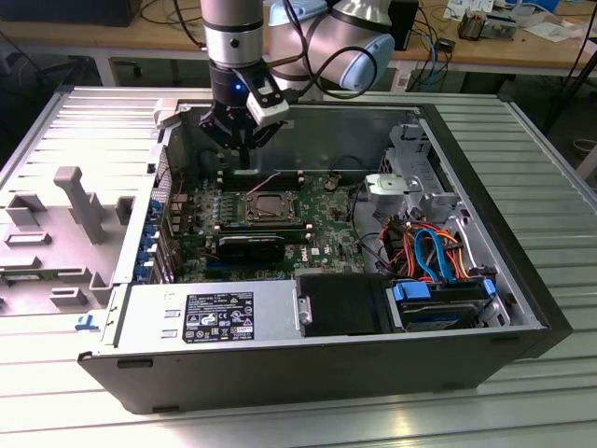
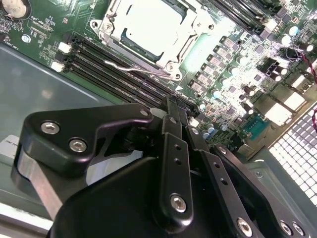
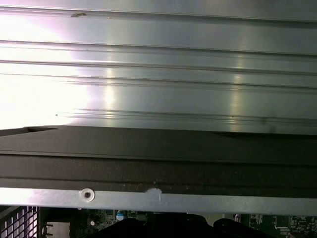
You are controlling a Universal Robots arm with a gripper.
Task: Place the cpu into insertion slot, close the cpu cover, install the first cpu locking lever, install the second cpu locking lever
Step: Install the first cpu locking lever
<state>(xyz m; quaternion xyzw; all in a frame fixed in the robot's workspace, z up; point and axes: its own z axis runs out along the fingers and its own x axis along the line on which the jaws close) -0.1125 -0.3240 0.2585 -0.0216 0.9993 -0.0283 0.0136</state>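
The gripper, fingers together and empty, hangs above the board just behind the slot, where the cpu sits under the closed cover; levers want slow, square pushes.

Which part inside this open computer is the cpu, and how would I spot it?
Find the green board in the open case. Near its middle, just below the gripper, sits a silver-rimmed square socket. The cpu is the flat pale-grey square inside it, unlike the long black slots alongside.
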